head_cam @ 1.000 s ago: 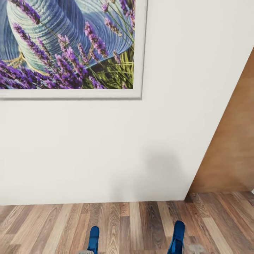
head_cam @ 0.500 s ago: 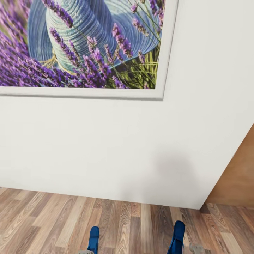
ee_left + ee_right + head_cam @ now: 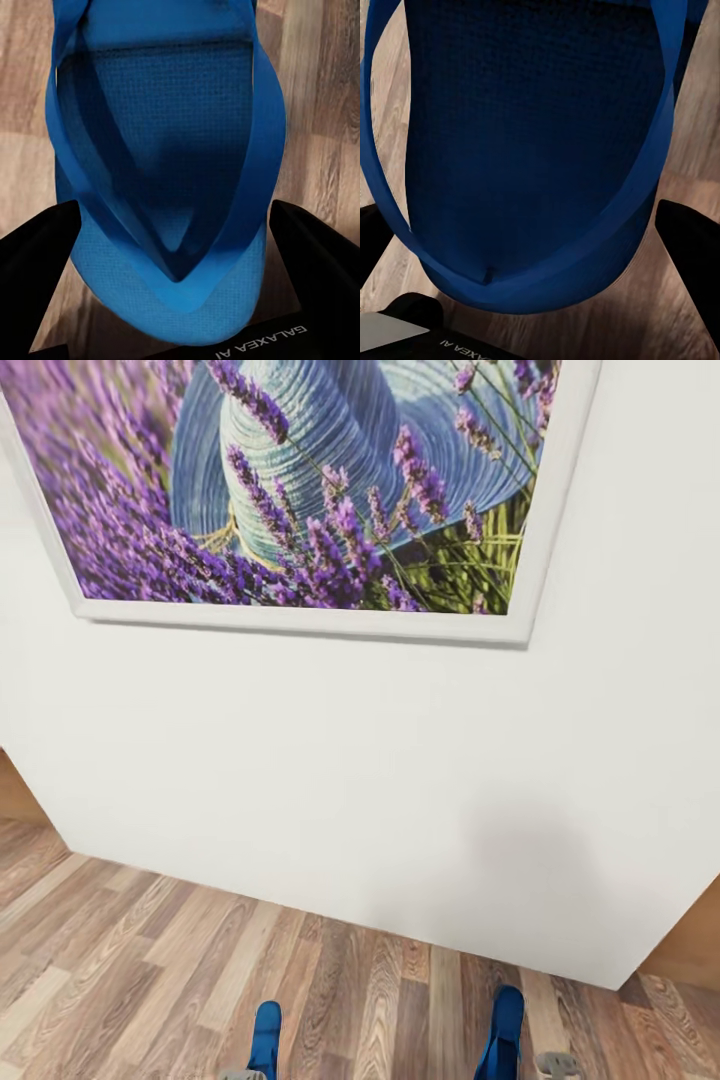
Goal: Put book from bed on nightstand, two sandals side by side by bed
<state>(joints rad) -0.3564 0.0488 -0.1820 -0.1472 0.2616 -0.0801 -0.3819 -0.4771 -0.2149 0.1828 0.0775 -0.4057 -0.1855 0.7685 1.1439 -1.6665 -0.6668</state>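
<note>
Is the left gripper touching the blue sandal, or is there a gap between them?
Touching. In the left wrist view the sandal sits between the left gripper's two dark fingers, its edges meeting both, no floor between.

White wall (image 3: pixel 330 760) close ahead. White-framed picture (image 3: pixel 330 490) hung on it: lavender, blue straw hat. Wood-plank floor (image 3: pixel 150 960) below, brown and grey. Brown wooden surface (image 3: pixel 695 945) at wall's right edge.

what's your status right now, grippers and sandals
Left gripper shut on one sandal. Right gripper shut on the other sandal. White wall with lavender picture close ahead.
</note>
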